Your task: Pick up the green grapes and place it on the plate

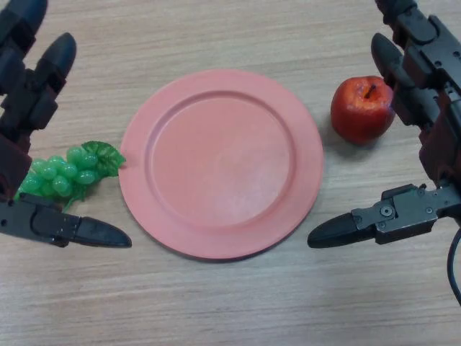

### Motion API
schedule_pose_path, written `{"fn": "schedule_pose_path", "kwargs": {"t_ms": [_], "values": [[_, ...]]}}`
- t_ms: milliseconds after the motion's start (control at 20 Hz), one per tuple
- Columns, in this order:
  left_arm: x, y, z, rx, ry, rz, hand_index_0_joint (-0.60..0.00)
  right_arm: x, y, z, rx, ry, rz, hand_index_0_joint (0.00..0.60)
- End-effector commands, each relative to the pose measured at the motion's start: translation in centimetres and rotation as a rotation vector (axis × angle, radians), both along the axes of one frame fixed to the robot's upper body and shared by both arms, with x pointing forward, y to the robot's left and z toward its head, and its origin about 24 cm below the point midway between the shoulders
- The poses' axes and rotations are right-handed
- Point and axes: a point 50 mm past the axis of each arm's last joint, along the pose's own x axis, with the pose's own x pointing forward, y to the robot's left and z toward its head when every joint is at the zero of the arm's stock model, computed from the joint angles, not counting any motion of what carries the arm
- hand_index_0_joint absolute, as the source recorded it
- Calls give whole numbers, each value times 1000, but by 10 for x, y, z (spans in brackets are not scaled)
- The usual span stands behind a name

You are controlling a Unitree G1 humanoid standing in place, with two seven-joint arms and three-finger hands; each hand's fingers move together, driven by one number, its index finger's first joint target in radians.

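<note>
A bunch of green grapes (68, 173) with a leaf lies on the wooden table, just left of a pink plate (221, 163) and touching its rim. The plate holds nothing. My left hand (29, 108) is open at the left edge, its fingers above the grapes and its thumb (86, 232) below them, not touching them. My right hand (425, 108) is open at the right edge, its thumb (346, 229) pointing toward the plate's lower right rim.
A red apple (362, 109) stands on the table right of the plate, beside my right hand's fingers. Bare wooden table lies in front of the plate and behind it.
</note>
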Motion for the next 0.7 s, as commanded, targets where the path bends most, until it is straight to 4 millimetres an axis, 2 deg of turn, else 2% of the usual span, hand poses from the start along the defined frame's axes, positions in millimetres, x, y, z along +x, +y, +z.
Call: {"fn": "schedule_pose_path", "kwargs": {"t_ms": [50,500,700], "values": [[-13,2,25,51,-167,32,0,-14,-6,27,9,-235,11,0],[-15,5,27,51,-163,25,0,-18,-7,29,-1,-243,10,0],[-5,34,28,117,-190,152,0,-20,-8,29,-8,-248,5,0]]}}
